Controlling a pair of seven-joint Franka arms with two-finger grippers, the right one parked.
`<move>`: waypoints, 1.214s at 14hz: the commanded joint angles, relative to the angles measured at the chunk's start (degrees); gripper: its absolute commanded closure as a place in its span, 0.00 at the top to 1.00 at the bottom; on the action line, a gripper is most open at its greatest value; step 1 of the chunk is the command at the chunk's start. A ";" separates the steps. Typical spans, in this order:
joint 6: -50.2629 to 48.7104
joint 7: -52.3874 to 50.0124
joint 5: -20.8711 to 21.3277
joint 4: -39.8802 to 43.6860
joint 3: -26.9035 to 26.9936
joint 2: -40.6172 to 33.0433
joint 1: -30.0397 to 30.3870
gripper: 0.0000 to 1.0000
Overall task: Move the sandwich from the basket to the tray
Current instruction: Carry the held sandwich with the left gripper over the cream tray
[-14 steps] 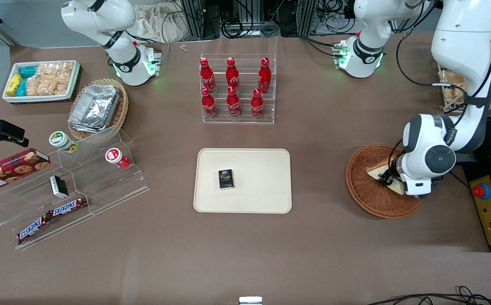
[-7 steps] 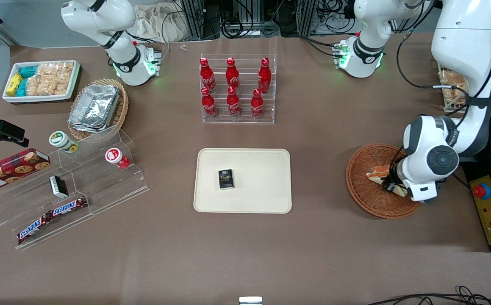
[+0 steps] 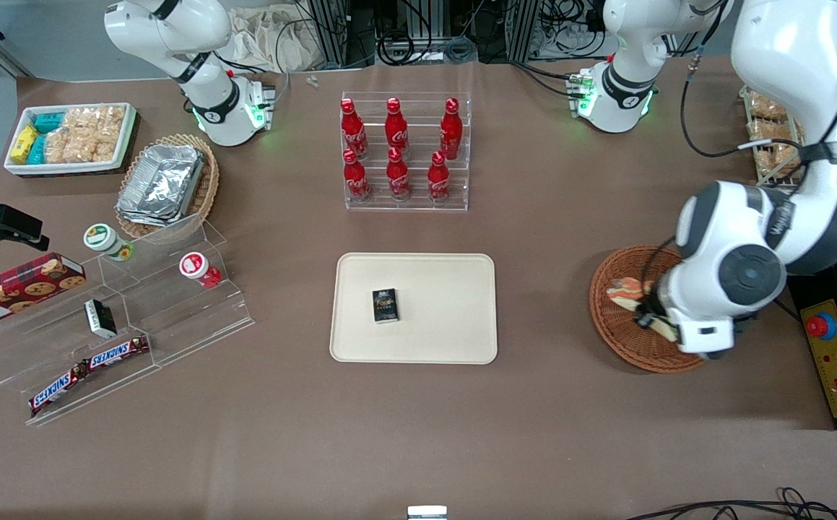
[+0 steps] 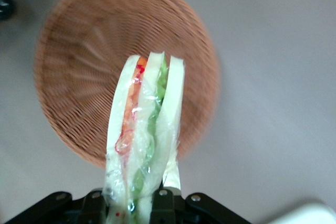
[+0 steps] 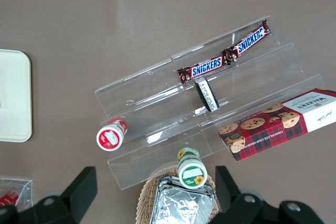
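Gripping the wrapped sandwich (image 4: 144, 129) tight, my gripper (image 4: 140, 203) hung above the basket (image 3: 617, 325), well apart from the tray (image 3: 454, 318).

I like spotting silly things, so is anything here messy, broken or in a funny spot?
Mostly tidy. One oddity: a small black box already lies on the cream rectangular tray, where the wrapped triangular sandwich should go. The pincer grips that sandwich, lifted above the reddish-brown round wicker basket. Nothing looks spilled or broken.
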 commanded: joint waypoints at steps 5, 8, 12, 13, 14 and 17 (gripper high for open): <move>-1.27 17.12 2.37 12.48 -6.83 12.87 -13.28 0.00; 2.04 16.81 2.90 15.32 -6.48 20.78 -18.47 0.00; 8.75 16.81 5.45 15.93 -6.47 24.41 -18.84 0.16; 8.92 17.15 5.80 16.55 -6.47 25.80 -18.92 0.71; 9.71 17.42 5.89 16.90 -6.47 26.43 -18.93 0.99; 10.33 16.45 5.10 16.91 -6.56 25.30 -18.49 1.00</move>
